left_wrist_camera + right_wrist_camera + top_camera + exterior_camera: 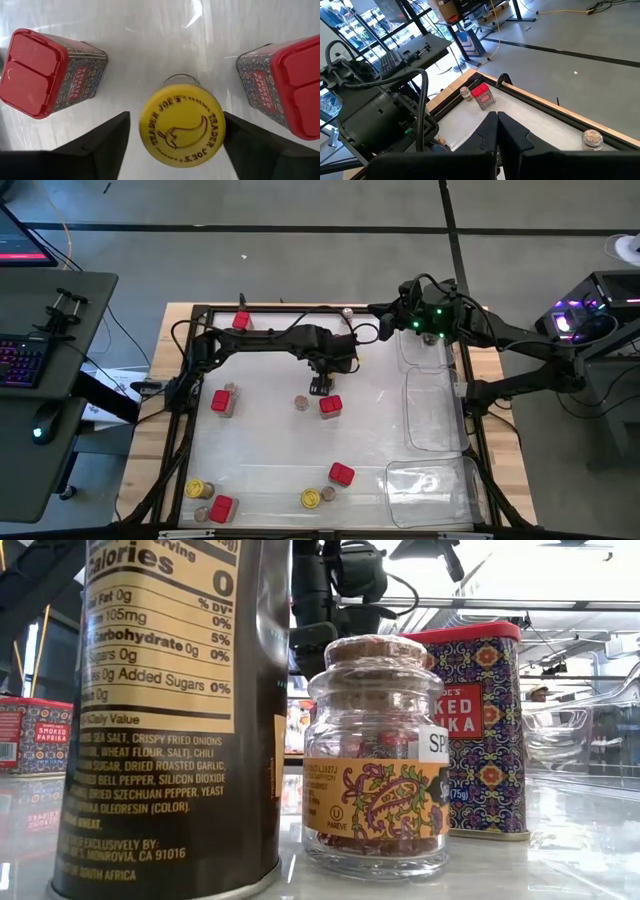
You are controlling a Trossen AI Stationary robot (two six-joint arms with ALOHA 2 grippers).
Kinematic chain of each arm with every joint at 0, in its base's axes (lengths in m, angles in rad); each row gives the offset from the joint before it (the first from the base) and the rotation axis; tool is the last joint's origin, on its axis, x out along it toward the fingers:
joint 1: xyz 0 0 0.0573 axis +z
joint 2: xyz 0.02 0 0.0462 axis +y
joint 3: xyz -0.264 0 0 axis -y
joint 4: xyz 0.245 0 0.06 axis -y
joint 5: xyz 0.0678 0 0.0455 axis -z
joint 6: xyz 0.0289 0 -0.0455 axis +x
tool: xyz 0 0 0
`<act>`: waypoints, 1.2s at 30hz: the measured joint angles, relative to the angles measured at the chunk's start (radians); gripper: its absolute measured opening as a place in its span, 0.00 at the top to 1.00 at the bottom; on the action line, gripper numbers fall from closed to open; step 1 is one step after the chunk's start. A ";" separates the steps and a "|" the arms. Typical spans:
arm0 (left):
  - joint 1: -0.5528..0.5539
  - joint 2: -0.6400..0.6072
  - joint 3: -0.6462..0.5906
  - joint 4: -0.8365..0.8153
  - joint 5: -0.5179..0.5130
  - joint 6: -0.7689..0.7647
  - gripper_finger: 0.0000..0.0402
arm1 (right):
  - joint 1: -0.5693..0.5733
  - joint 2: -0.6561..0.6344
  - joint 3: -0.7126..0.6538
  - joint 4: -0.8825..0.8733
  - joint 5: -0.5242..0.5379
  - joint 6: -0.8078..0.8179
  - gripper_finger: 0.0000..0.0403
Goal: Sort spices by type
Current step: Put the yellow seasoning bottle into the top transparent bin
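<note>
Hovering mid-surface, your left claw stands open astride the upright yellow-lidded Trader Joe's jar, a red paprika tin on either flank; right claw waits closed at the far edge.

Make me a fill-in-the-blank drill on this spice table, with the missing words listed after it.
1. The left gripper straddles a jar whose lid is ___.
2. The two tins flanking that jar have lids coloured ___.
3. The right gripper, holding nothing, has its fingers (open/shut) ___.

Missing words: yellow; red; shut
</note>
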 joint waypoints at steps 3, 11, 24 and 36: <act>0.000 0.000 0.000 -0.002 0.000 0.005 0.20 | 0.000 -0.005 0.000 0.001 0.000 0.000 1.00; 0.007 -0.058 0.000 -0.109 0.003 0.008 0.15 | -0.037 -0.053 0.000 0.056 0.021 -0.004 1.00; 0.139 -0.502 -0.118 -0.097 0.010 -0.132 0.15 | -0.073 -0.037 0.002 0.082 -0.054 -0.007 0.84; 0.241 -1.027 -0.418 0.013 0.006 -0.433 0.15 | 0.024 0.258 0.027 0.138 -0.291 -0.028 0.22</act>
